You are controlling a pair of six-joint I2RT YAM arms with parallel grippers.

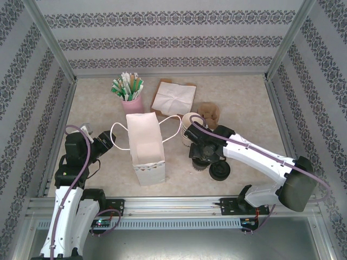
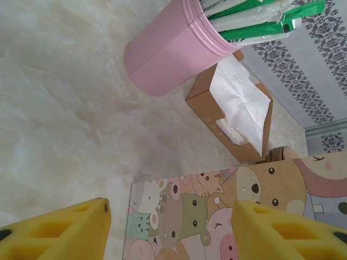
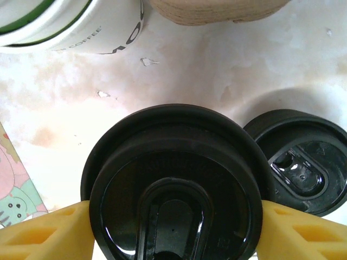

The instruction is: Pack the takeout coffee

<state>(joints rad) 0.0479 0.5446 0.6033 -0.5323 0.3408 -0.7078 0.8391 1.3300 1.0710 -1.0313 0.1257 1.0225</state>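
The takeout coffee (image 3: 173, 162) shows its round black lid from above in the right wrist view. My right gripper (image 3: 176, 230) has a yellow finger on each side of it, part open around the cup. From above, the right gripper (image 1: 203, 151) covers most of the cup, just right of the white paper bag (image 1: 143, 143). The bag stands upright with its mouth open and its handles spread out. My left gripper (image 1: 105, 143) is open to the bag's left. The left gripper (image 2: 171, 222) faces the bag's cartoon-animal side (image 2: 217, 211) with nothing between its fingers.
A loose black lid (image 1: 219, 170) lies right of the coffee. A stack of lidless cups (image 1: 190, 127) and brown sleeves (image 1: 210, 114) sit behind it. Further back are a pink tub of green-white packets (image 1: 130, 100) and a brown napkin box (image 1: 173, 97). Patterned walls enclose the table.
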